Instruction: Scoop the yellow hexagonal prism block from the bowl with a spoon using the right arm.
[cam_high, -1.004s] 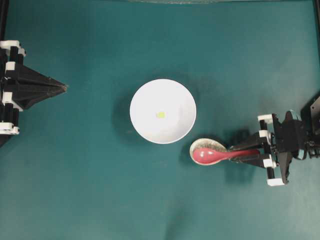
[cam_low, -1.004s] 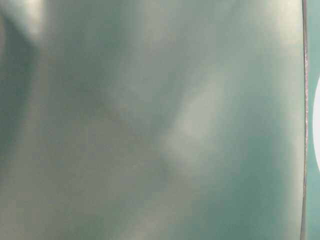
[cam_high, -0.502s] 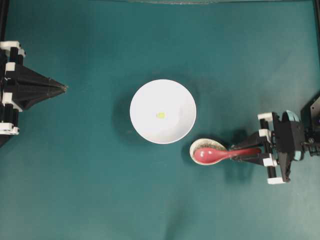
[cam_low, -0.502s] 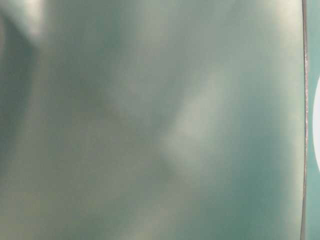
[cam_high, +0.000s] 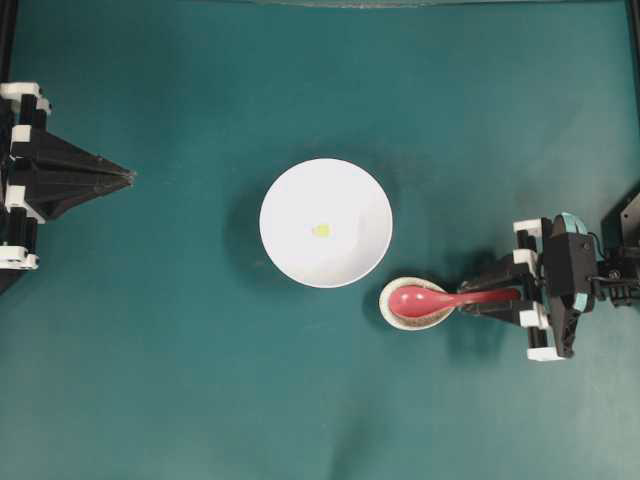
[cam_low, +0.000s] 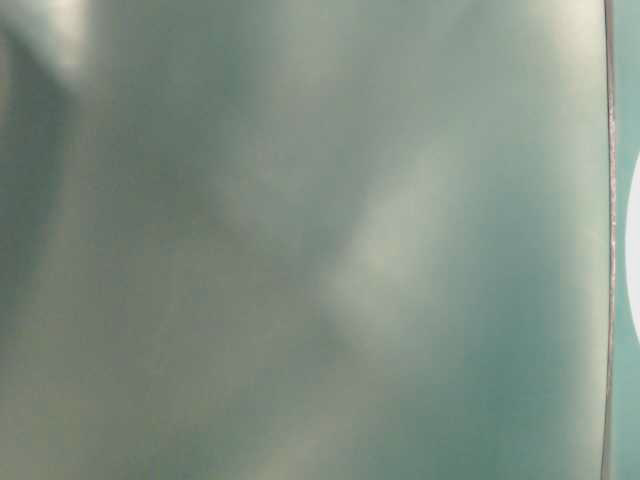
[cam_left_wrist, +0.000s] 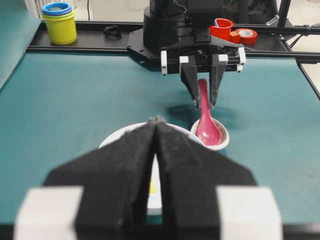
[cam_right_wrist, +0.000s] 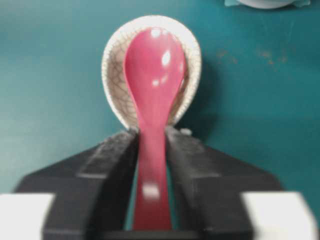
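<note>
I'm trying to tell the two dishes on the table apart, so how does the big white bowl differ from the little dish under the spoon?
The bowl is large, round and plain white; the small dish is much smaller, oval, beige and crackle-patterned. The bowl holds the yellow block; the small dish cradles the head of the pink-red spoon. The bowl sits mid-table, the small dish at its lower right near the right gripper. Both rest upright on the teal table.

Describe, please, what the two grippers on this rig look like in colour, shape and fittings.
The left gripper has matte black fingers tapering to a point, with white blocks at their bases. The right gripper has the same black tapered fingers and white blocks, plus a teal part and thin cables behind it.
</note>
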